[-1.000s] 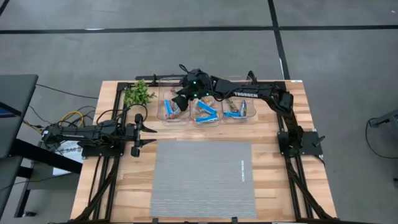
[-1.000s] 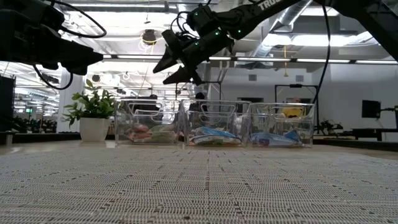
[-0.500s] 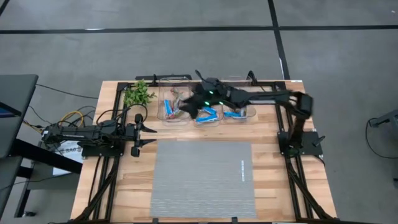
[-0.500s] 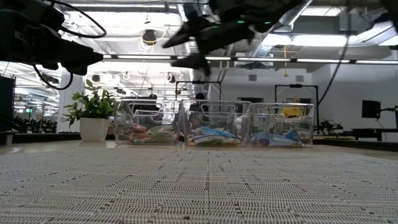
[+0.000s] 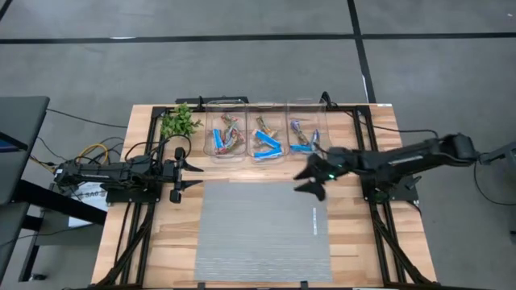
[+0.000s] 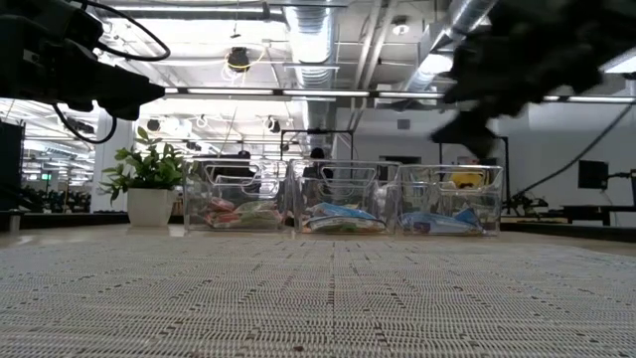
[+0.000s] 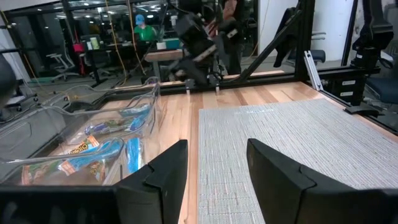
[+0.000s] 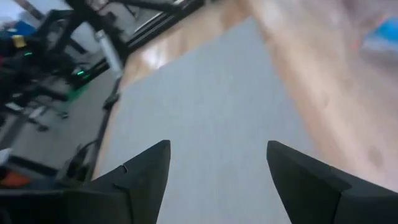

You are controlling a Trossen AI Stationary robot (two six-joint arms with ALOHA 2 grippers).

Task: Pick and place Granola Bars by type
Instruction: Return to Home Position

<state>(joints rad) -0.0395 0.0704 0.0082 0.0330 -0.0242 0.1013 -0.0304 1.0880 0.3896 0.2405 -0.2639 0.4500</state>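
Note:
The Granola Bars lie in three clear bins along the table's far edge: a left bin (image 5: pixel 225 138), a middle bin (image 5: pixel 266 139) and a right bin (image 5: pixel 309 137). The low view shows the same bins, left (image 6: pixel 238 202), middle (image 6: pixel 343 204) and right (image 6: pixel 449 204). Blue-and-white bars show in each. My right gripper (image 5: pixel 304 182) hangs open and empty over the grey mat's (image 5: pixel 262 229) far right corner, on the near side of the right bin. Its fingers (image 8: pixel 140 177) stand wide apart over the mat. My left gripper (image 5: pixel 199 176) waits open at the table's left, pointing level across the mat.
A small potted plant (image 5: pixel 179 122) stands left of the bins at the far left corner. Black frame rails run along both sides of the table. The grey mat covers the middle and near part of the wooden top (image 5: pixel 363 242).
My right gripper has drawn back from above the left and middle bins, toward the table's right and near edges and downward, ending over the mat's far right corner. It stayed open with nothing in it. The bins and bars have not moved.

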